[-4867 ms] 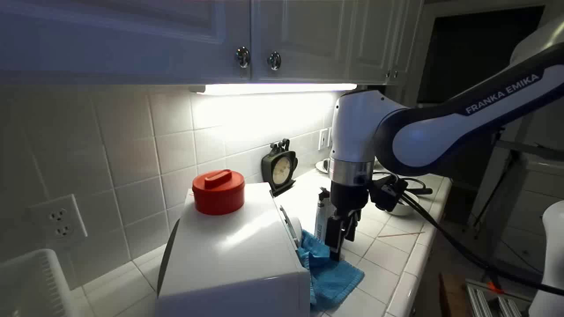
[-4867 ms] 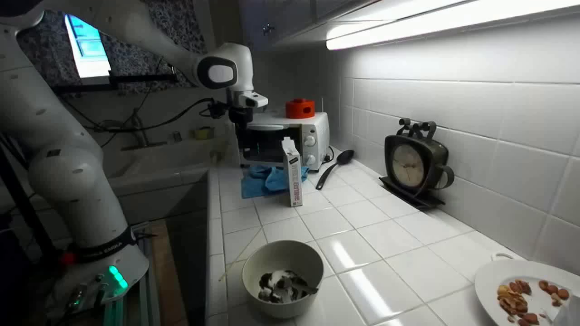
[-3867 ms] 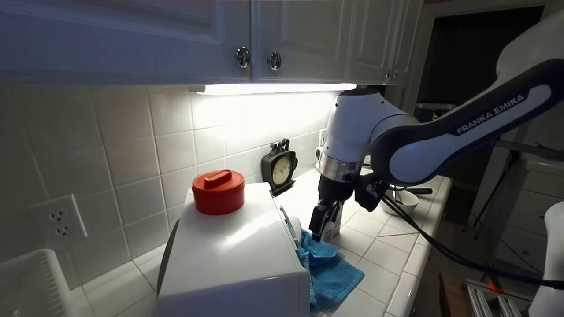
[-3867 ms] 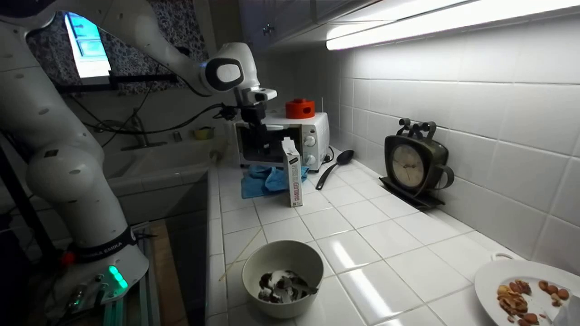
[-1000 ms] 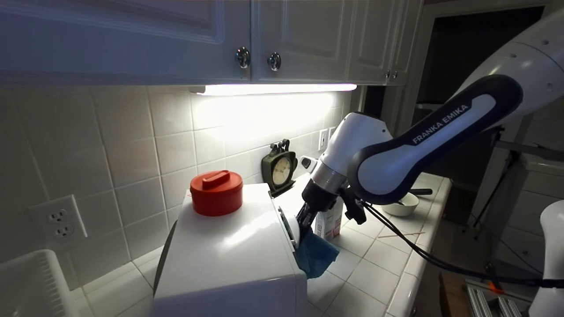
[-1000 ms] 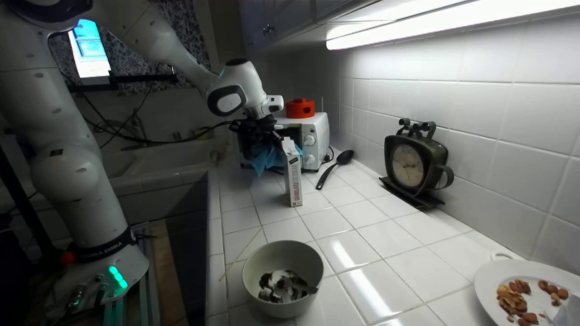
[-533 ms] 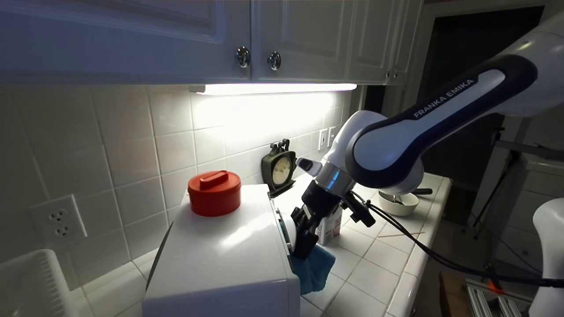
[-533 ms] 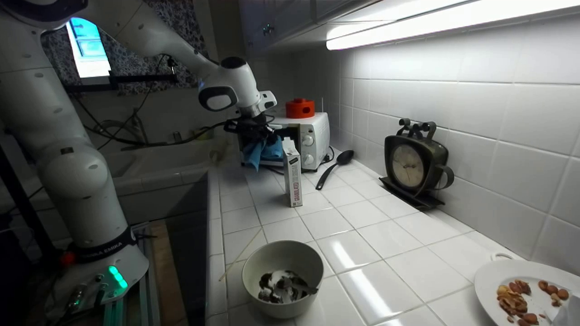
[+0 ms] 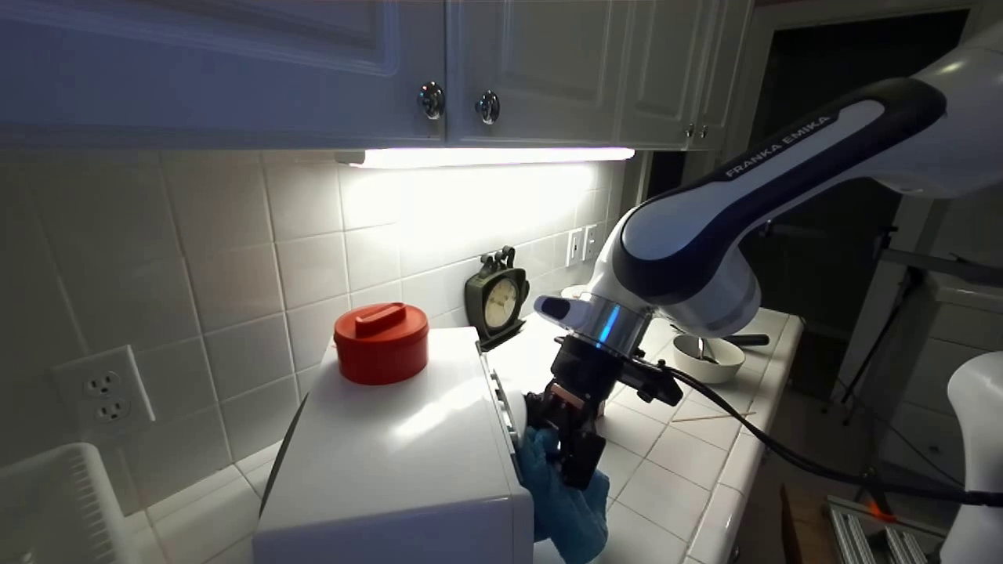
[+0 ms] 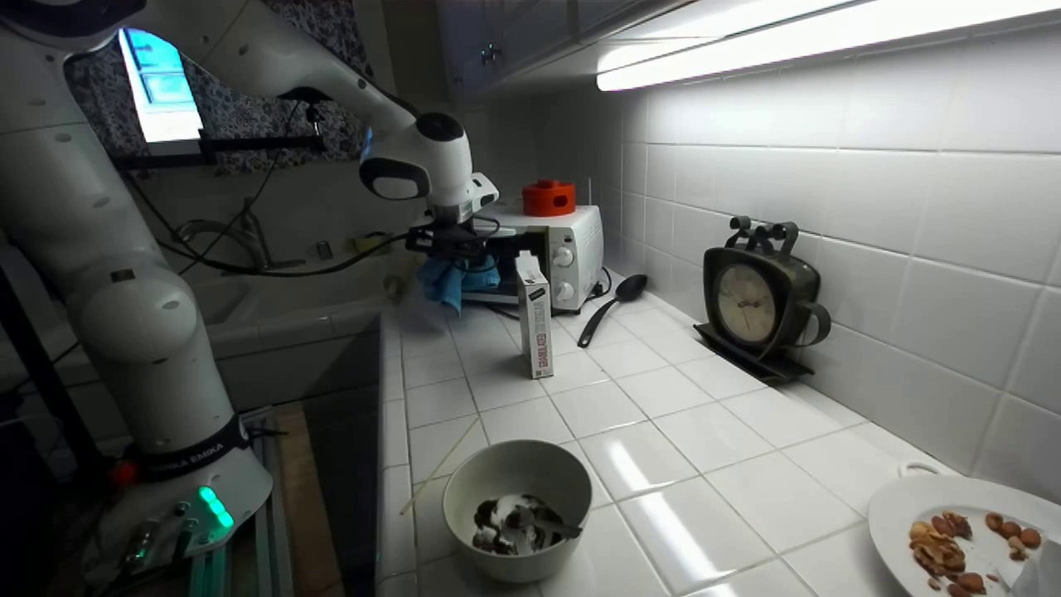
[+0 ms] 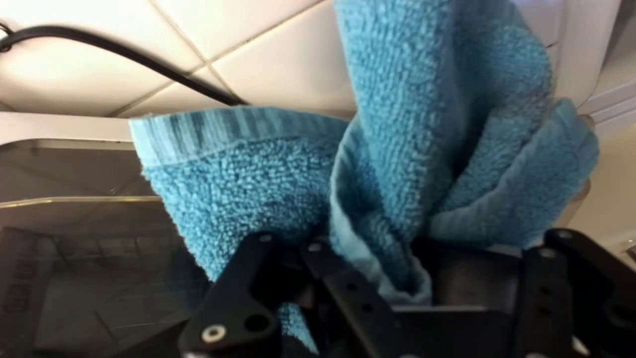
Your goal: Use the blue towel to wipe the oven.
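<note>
"So, how far along?"

"Grasp done: the gripper (image 9: 559,439) is clamped on the blue towel (image 9: 570,513), lower middle in an exterior view, by the front of the oven (image 9: 407,446). Wiping, I'd judge, mostly remains."

Gripper (image 9: 558,453) holding blue towel (image 9: 570,513), red tub (image 9: 382,346) on white oven (image 9: 384,470)

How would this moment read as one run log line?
task: wipe toaster oven | gripper: holding blue towel | towel: crumpled, at oven front, contact unclear | red lidded container: on oven top
</note>
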Robot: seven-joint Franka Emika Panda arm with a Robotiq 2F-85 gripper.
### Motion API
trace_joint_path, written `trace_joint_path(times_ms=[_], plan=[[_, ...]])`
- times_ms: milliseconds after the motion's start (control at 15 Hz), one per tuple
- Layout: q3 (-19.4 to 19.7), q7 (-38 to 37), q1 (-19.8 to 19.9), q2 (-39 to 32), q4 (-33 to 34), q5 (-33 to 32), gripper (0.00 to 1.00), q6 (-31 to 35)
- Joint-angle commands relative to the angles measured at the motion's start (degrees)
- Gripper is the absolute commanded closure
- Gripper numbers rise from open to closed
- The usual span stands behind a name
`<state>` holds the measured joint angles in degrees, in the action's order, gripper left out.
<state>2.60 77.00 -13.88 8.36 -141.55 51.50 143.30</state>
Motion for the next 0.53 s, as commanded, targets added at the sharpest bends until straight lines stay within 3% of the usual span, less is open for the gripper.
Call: trace_joint_path(times_ms=[0, 267, 467], plan=[[-3.09, -5.09, 2.29, 0.51, -0.96, 3.09, 1.0, 1.53], [-3.2, -14.12, 4.06, 0.21, 0.46, 6.19, 1.0, 0.1], [-3.58, -12.3, 4.39, 0.41, 0.85, 6.97, 1.0, -0.03]])
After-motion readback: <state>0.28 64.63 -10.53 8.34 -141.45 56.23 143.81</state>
